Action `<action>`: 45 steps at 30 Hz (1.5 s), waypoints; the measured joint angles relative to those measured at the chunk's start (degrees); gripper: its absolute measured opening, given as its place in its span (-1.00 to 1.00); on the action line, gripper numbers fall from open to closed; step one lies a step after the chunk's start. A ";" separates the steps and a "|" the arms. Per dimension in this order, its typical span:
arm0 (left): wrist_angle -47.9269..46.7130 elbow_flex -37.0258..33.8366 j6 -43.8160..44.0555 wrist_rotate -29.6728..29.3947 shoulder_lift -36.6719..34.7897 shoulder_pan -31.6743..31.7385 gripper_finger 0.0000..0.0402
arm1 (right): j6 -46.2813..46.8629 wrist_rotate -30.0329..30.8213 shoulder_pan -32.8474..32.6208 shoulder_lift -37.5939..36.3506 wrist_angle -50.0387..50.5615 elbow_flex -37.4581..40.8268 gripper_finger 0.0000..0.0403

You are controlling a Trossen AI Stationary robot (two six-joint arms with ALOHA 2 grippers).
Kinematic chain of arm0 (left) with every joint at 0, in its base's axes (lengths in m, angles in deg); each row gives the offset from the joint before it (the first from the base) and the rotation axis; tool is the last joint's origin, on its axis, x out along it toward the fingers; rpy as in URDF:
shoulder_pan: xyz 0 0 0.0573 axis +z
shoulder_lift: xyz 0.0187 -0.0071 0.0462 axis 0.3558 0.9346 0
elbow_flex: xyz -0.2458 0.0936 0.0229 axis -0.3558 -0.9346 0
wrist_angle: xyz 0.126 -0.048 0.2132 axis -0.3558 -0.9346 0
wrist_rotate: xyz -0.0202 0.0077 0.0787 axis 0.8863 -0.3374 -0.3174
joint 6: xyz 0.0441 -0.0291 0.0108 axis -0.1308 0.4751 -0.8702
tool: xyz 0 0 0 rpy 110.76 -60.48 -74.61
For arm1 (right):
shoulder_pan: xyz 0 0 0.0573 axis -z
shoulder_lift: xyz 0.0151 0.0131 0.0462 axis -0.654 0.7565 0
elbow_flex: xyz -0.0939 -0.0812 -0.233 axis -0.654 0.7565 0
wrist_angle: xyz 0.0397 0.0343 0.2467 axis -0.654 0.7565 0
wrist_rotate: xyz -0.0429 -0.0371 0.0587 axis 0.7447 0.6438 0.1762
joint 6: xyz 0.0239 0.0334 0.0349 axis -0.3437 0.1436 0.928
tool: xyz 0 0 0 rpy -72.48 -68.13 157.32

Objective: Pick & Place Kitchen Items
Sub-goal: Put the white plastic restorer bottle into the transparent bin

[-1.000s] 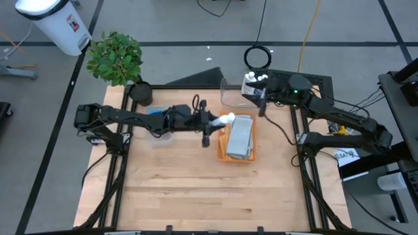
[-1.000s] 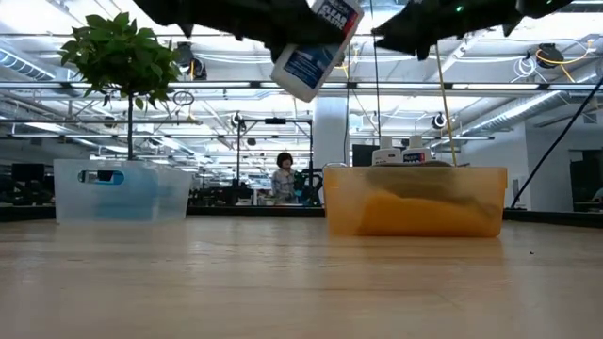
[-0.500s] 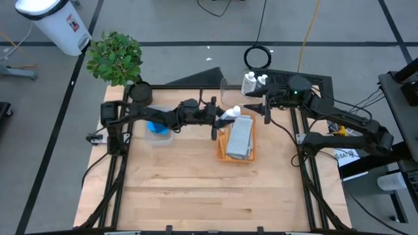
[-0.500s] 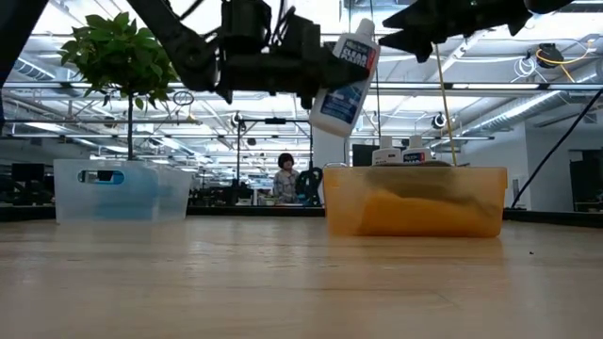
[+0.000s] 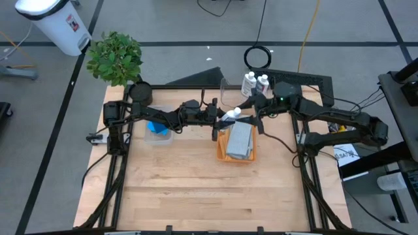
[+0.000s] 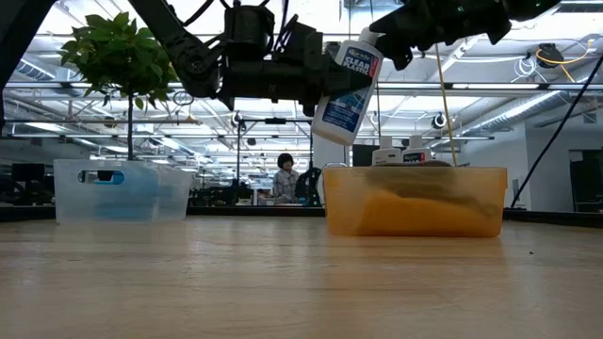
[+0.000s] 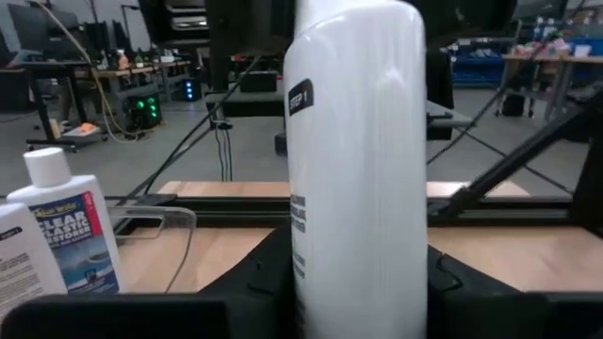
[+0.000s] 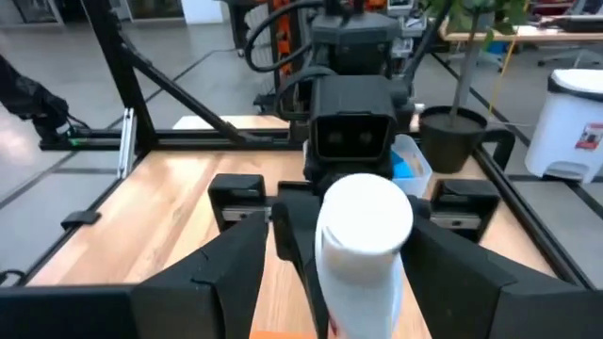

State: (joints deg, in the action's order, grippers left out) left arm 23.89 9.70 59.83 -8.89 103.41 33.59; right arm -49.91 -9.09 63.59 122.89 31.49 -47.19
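While the left gripper keeps its fingers clamped on the small white plastic bottle with a blue label, the right gripper has closed in, fingers spread either side of its cap: a handover looks imminent.

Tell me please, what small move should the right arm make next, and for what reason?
Probably the right gripper should ease forward until its open fingers sit around the cap end of the white bottle, then close. The left gripper holds that bottle in the air above the orange tray, cap toward the right arm, and the right wrist view shows the cap between the right fingers, not yet gripped.
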 joint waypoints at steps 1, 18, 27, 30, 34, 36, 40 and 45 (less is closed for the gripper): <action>-0.18 0.00 -0.27 0.19 0.00 -0.01 -0.41 | 0.01 0.15 -0.49 0.36 -0.54 0.00 0.10; -0.31 0.00 0.09 0.66 0.00 -0.04 -0.42 | 0.42 4.69 -1.80 1.29 -2.69 0.00 -0.55; -5.50 0.29 1.74 -2.82 -1.34 -2.07 -0.21 | 0.58 4.29 -1.88 1.36 -0.78 0.00 -0.58; -15.47 2.43 1.52 -6.15 -4.34 -2.88 0.08 | 0.57 4.31 -1.87 1.36 0.03 0.04 -0.58; -29.90 5.73 0.80 -8.11 -9.76 -3.53 0.42 | 0.52 4.45 -1.87 0.66 0.73 0.04 -0.58; -34.15 6.85 1.23 -8.07 -12.50 -3.76 0.54 | 0.52 4.52 -1.76 -0.21 0.78 0.04 -0.58; -42.76 6.97 0.55 -8.84 -20.19 -3.88 0.70 | 0.44 7.63 -1.05 -2.94 0.44 0.04 -0.58; -54.39 6.89 1.53 -14.84 -28.86 -3.77 0.79 | 0.02 11.90 0.78 -5.50 3.14 -1.87 -0.58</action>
State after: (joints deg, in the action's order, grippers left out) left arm -30.50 16.60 61.36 -23.73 74.55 29.81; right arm -49.89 2.81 64.37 117.39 34.63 -49.06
